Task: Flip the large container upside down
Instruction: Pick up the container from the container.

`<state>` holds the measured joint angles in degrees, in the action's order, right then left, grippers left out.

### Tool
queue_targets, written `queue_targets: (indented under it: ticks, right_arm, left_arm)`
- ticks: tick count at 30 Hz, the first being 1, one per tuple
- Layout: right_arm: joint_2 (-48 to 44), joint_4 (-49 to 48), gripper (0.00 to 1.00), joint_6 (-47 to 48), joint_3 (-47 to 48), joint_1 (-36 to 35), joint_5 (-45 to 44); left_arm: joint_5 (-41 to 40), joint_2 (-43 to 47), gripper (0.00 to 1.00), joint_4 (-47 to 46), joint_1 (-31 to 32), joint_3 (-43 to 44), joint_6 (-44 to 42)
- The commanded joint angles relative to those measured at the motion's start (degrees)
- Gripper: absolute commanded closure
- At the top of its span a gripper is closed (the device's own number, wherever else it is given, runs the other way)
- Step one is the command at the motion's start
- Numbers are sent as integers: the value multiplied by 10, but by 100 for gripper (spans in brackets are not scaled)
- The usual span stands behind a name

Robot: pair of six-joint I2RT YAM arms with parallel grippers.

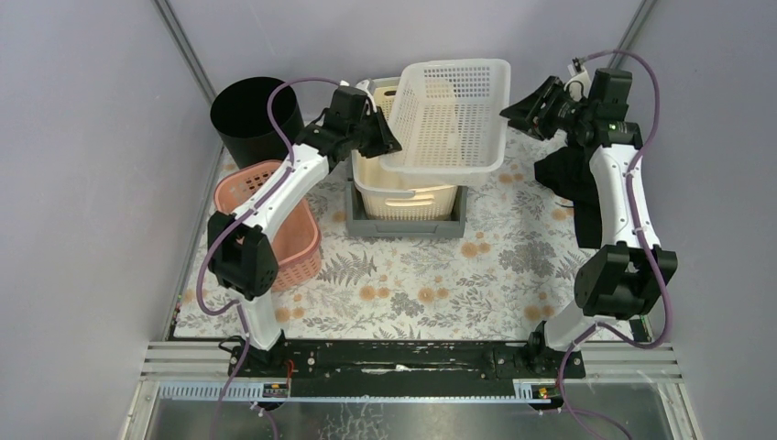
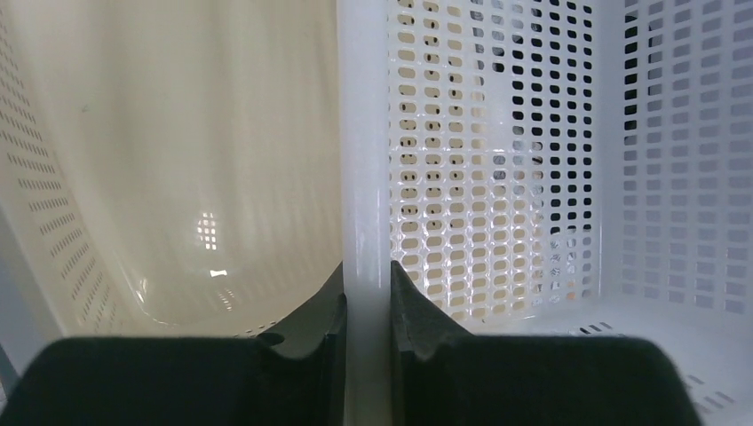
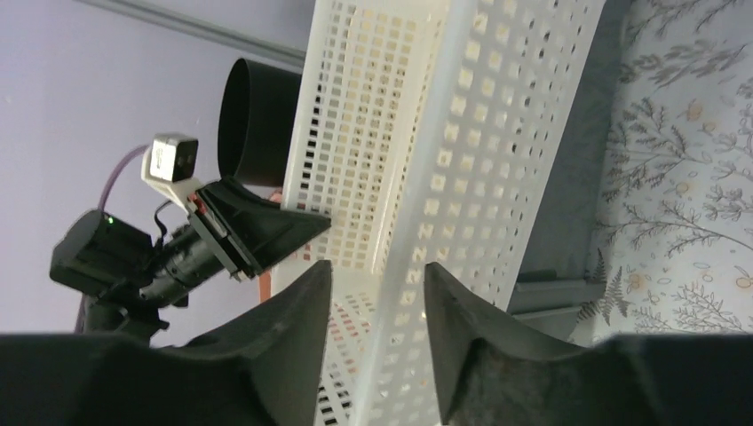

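Note:
The large container, a white perforated basket, hangs tilted above a cream basket at the back middle of the table. My left gripper is shut on its left rim. In the left wrist view both fingers press against the white rim strip, and the gripper has the cream basket's inside to its left. My right gripper is at the container's right side. There it stands open astride the container's wall, with a gap on the left.
The cream basket sits in a grey tray. A pink basket lies at the left and a black round bin stands at the back left. A dark object lies by the right arm. Grey walls close in both sides.

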<state>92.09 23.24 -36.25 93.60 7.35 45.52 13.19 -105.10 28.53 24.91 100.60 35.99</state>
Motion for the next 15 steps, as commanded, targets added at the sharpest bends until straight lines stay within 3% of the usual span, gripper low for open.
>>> queue_targets:
  ticks: [1,11,15]
  right_arm:
    - [13,37,46,33,85,3,-17]
    - [83,226,33,115,298,4,-110]
    - [102,293,35,178,361,3,-180]
  left_arm:
    - [17,43,100,-10,8,1,-39]
    - [38,98,100,-19,8,-5,-128]
    - [69,102,100,52,6,36,-186]
